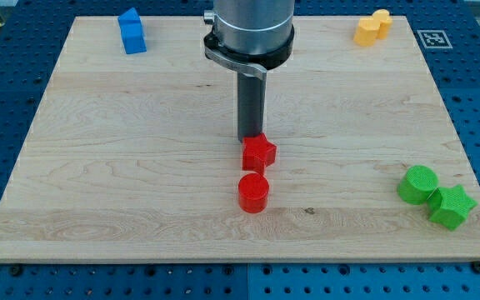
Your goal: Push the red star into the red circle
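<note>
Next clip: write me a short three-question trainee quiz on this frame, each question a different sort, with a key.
1. True or false: the red star already touches the red circle.
2. My tip sits on which side of the star? A) view's top B) view's bottom C) view's right
3. Fill in: the green star lies beside the green ____.

Key: 1 false, a sliver of board shows between them; 2 A; 3 circle.

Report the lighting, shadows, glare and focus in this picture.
Camera view: even, soft light; only faint shadows under the red star and red circle. A bright sheen on the arm's metal collar. The board shows no glare. Everything looks sharp, including my tip just above the star.
</note>
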{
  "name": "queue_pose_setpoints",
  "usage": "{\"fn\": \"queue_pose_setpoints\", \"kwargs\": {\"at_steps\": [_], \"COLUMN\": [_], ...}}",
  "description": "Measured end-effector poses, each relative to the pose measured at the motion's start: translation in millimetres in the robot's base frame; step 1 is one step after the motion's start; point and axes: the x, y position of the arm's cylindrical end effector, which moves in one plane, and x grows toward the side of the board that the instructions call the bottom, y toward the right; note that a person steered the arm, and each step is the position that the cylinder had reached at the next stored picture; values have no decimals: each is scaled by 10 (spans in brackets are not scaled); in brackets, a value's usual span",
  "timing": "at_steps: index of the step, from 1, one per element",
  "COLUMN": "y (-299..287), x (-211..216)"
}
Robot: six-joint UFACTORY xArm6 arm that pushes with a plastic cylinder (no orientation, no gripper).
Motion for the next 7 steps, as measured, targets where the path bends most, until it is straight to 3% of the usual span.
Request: {"fn": "queue_pose_setpoints", "kwargs": {"at_steps": [4,7], "y": [32,33], "x": [341,-927]}}
